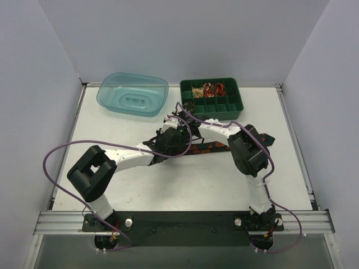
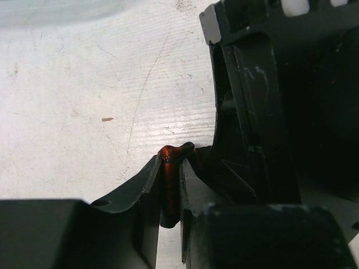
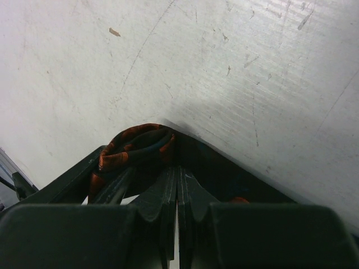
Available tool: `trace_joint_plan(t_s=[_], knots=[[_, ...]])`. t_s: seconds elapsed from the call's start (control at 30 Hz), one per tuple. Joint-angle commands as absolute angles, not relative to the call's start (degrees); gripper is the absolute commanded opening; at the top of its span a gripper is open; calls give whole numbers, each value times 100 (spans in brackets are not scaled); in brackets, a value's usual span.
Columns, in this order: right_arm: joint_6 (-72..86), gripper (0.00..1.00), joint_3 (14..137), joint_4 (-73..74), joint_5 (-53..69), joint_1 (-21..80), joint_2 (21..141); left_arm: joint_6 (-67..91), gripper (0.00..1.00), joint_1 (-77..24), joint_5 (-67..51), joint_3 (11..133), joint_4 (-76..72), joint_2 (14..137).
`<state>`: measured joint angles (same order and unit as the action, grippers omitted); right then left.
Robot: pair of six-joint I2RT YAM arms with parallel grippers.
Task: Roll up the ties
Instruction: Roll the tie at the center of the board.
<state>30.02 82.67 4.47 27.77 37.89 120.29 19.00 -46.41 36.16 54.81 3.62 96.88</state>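
nearest the lens, overhead view: mounting rail [image 1: 179,222] carrying both arm bases. i read the scene from left to right.

left arm [image 1: 98,176]: bent at the elbow and reaching in toward the table's [image 1: 112,190] centre, with a purple cable [image 1: 53,168] looping off it.

left gripper [image 2: 170,168], wrist view: its two fingers [image 2: 145,188] stand a narrow gap apart, clamped on an upright fold of orange-red cloth, part of the tie [image 1: 212,148].

tie, overhead view: it lies at the table's centre. its flat black and orange length runs rightward from the two grippers toward the right arm's elbow. the right wrist view shows the other end wound into a small coil [image 3: 137,143].

right gripper [image 3: 177,179], wrist view: its fingers are pressed flat together. the coil sits against their left side. i cannot tell whether any cloth is caught between the pads.

right arm [image 1: 249,154]: folded back over the tie, with its forearm pointing left to meet the left gripper.

rear of table: blue tub [image 1: 133,93] on the left, green compartment tray [image 1: 233,103] just beside it on the right. small reddish bundles [image 1: 214,88] sit in the tray's back row, too small for me to identify.
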Motion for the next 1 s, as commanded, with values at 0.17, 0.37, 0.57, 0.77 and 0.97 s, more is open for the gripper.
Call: trace_joint_plan(t_s=[0.17,0.37,0.57,0.77,0.97], knots=[[3155,0,8165,334,3102,3911,11908,1723,0,-4799,3841,5783,440,9730],[3453,0,7972,-263,3401,3911,12006,1810,0,-4948,3823,5783,413,9870],[3586,0,7787,-667,3779,3902,12085,1951,0,-4975,3753,5599,185,9870],[3726,0,7620,-1124,4236,3902,12181,1916,0,-4983,3543,5511,-104,9747],[3788,0,7603,-1248,4333,3885,12296,1977,0,-4975,3410,5388,-220,9650]])
